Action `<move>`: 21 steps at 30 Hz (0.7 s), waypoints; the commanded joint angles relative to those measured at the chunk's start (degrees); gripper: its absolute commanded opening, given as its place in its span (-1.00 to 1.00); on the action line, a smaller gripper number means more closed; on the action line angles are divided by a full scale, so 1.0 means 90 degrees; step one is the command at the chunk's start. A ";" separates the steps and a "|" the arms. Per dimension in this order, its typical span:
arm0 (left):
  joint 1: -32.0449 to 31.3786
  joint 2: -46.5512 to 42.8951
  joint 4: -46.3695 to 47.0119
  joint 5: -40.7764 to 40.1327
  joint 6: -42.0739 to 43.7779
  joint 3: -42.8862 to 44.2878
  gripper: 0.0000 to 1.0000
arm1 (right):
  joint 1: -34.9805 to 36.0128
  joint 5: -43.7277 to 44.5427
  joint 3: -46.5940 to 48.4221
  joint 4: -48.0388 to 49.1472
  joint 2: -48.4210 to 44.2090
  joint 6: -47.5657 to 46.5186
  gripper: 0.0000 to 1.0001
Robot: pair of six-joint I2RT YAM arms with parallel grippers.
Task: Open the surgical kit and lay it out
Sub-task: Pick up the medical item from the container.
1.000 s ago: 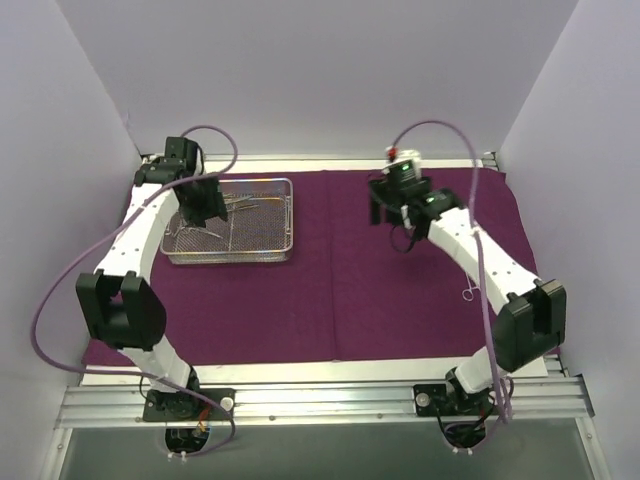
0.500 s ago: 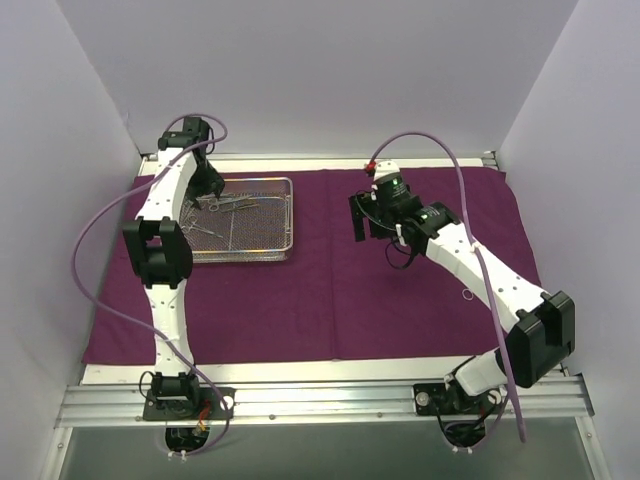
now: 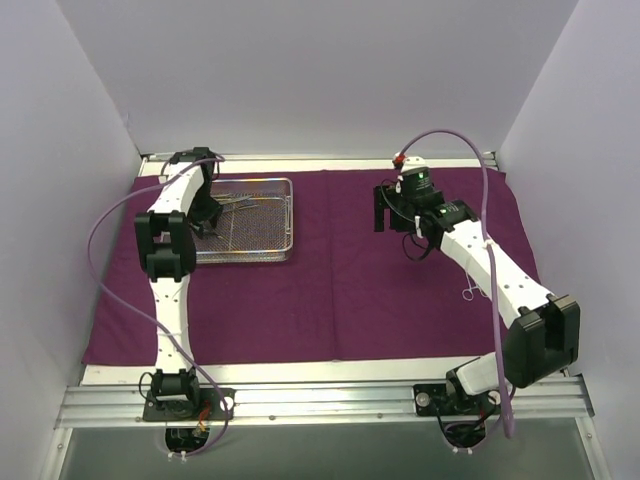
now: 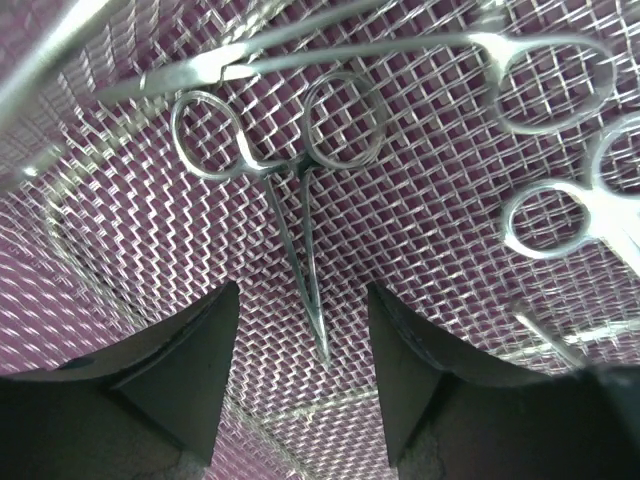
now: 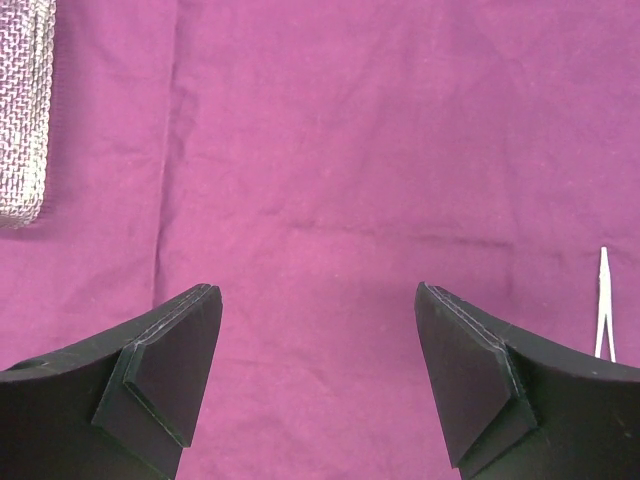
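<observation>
Risk: left end effector (image 4: 302, 292), jaws apart, straddles the slim tip of one ring-handled instrument (image 4: 290, 225) lying flat on the wire-mesh tray (image 4: 110, 240). Closing here would likely snag the mesh or let the thin blades slip out, and neighbouring instruments (image 4: 545, 70) crossing its rings could drag along. Tray, far left on the purple cloth (image 3: 340, 300): several steel instruments, count unclear. Cloth: spread flat, with one laid-out instrument (image 3: 468, 292) at right. Right end effector (image 5: 315, 300): open, empty, above bare cloth.

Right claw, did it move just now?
Yes. In the top view the right gripper swung right, away from the wire-mesh tray, back to about where it was a second ago.
</observation>
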 commanded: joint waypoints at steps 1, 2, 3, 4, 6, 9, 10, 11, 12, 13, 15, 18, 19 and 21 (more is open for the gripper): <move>0.0149 -0.0294 0.0418 0.0067 -0.0406 -0.0427 0.23 | 0.0002 -0.0114 0.0028 0.0069 -0.0002 0.0086 0.59; 0.0188 -0.0275 0.0516 0.0174 -0.0435 -0.0593 0.23 | 0.0002 -0.0114 0.0057 0.0049 0.0047 0.0086 0.59; 0.0207 -0.0255 0.0594 0.0223 -0.0522 -0.0691 0.23 | 0.0002 -0.0104 0.0087 0.0030 0.0076 0.0086 0.59; 0.0207 -0.0255 0.0701 0.0281 -0.0523 -0.0798 0.22 | -0.0007 -0.0104 0.0106 0.0020 0.0086 0.0086 0.59; 0.0208 -0.0187 0.0897 0.0321 -0.0523 -0.0935 0.20 | 0.0002 -0.0104 0.0106 0.0010 0.0125 0.0106 0.59; 0.0217 0.0017 0.0879 0.0360 -0.0416 -0.0732 0.09 | 0.0002 -0.0123 0.0155 -0.0058 0.0145 0.0125 0.59; 0.0217 0.0038 0.0830 0.0351 -0.0406 -0.0712 0.07 | 0.0002 -0.0114 0.0175 -0.0097 0.0145 0.0125 0.59; 0.0208 0.0028 0.0839 0.0360 -0.0396 -0.0750 -0.02 | 0.0002 -0.0056 0.0194 -0.0117 0.0135 0.0125 0.59; 0.0256 -0.0020 0.0859 0.0370 -0.0396 -0.0905 -0.11 | -0.0007 -0.0036 0.0204 -0.0117 0.0116 0.0135 0.59; 0.0421 -0.0069 0.1072 0.0399 -0.0386 -0.1052 -0.22 | -0.0008 -0.0016 0.0185 -0.0098 0.0077 0.0135 0.59; 0.0461 -0.0234 0.1297 0.0487 -0.0308 -0.1355 -0.66 | 0.0002 -0.0016 0.0185 -0.0059 0.0057 0.0145 0.59; 0.0549 -0.0391 0.1630 0.0585 -0.0163 -0.1775 -0.95 | 0.0002 -0.0016 0.0223 -0.0117 0.0047 0.0164 0.59; 0.0559 -0.0421 0.1611 0.0565 -0.0113 -0.1805 -0.95 | 0.0002 -0.0006 0.0214 -0.0136 0.0009 0.0184 0.59; 0.0569 -0.0528 0.1562 0.0546 -0.0064 -0.1854 -0.95 | 0.0002 0.0003 0.0136 -0.0117 -0.0060 0.0194 0.59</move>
